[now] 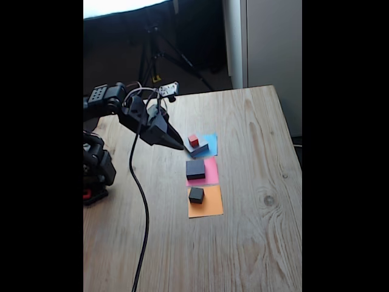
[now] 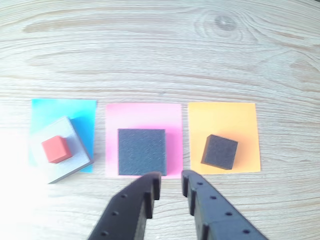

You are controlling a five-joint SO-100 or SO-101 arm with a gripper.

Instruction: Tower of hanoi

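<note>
Gripper (image 2: pixel 170 182) empty, jaws narrowly parted, seemingly just above the middle dark block (image 2: pixel 141 151).

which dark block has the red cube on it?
The largest block, on the blue paper at the left of the wrist view, carries the red cube. The blocks on pink and orange are bare.
</note>
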